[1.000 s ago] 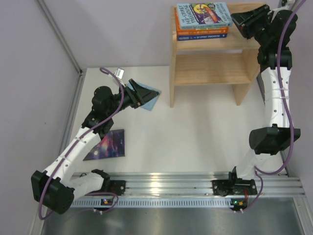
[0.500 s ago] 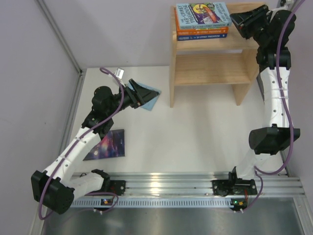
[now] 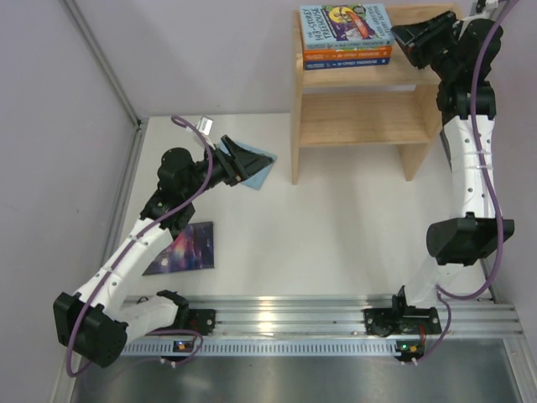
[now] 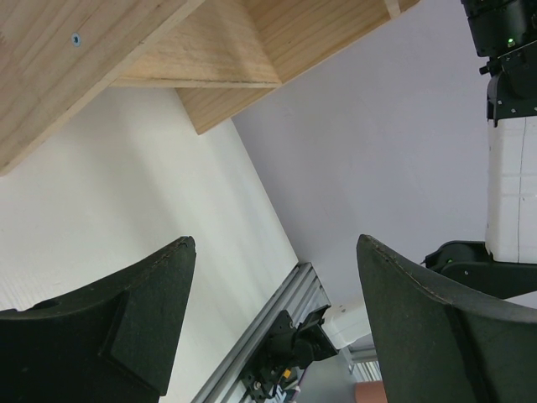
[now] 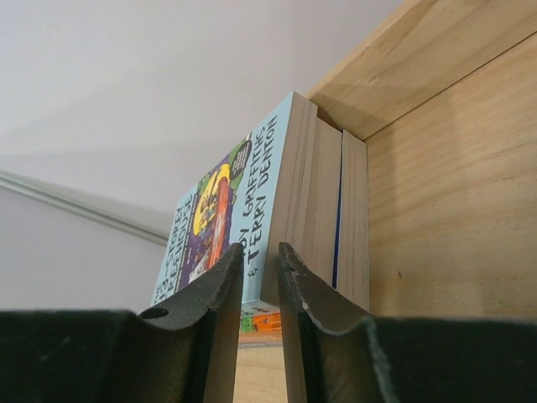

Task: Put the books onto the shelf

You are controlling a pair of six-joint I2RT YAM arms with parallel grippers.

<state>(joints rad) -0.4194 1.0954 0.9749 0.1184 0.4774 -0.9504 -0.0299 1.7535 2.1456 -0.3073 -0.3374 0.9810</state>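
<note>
Right claw (image 3: 397,35), narrow and empty, has crept towards three books (image 3: 348,25) stacked on the shelf (image 3: 361,126) — two more wait on the worktop (image 3: 336,227).

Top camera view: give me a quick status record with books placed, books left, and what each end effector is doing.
shelf top level: stack of three, light blue book over orange book over dark blue book
table: galaxy book lying flat; pale blue book
left end effector: open, empty, over pale blue book
right end effector: narrow gap, empty, beside the stack
</note>
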